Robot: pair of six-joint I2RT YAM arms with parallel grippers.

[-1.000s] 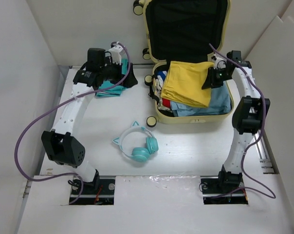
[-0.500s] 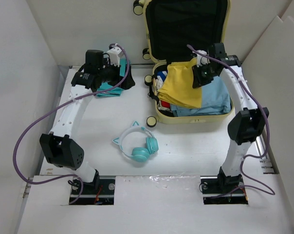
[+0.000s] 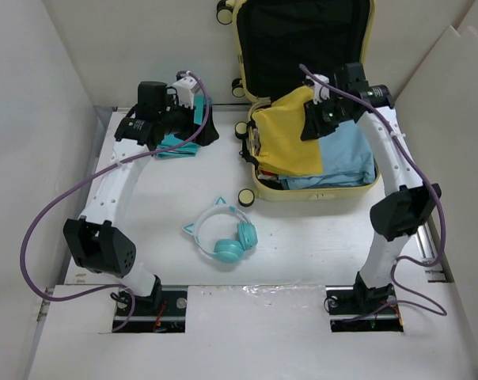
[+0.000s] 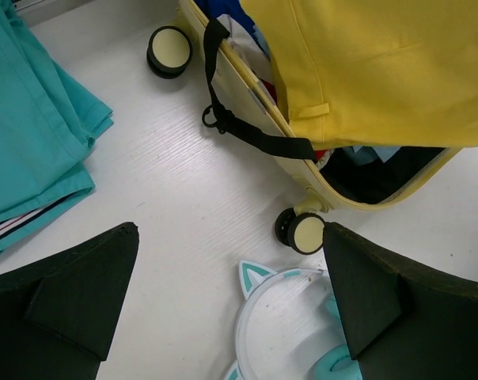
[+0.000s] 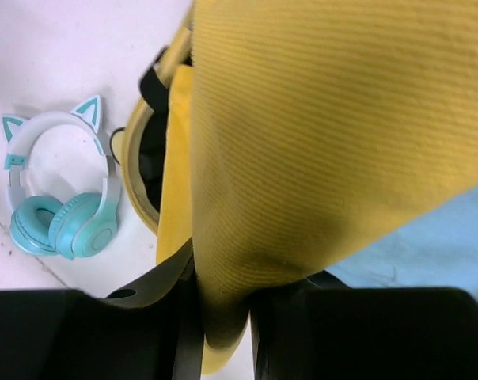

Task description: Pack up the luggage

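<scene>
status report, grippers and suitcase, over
Left gripper open, near teal clothes. Right gripper shut on yellow garment over open luggage. Headphones on table in front of luggage, not blocking.

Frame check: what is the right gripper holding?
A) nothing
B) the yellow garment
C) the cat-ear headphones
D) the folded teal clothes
B: the right gripper is pinched on a fold of the yellow garment, lifting it above the open luggage.

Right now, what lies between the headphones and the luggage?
Only bare white table, seen in the top view; the headphones lie apart from the luggage.
</scene>
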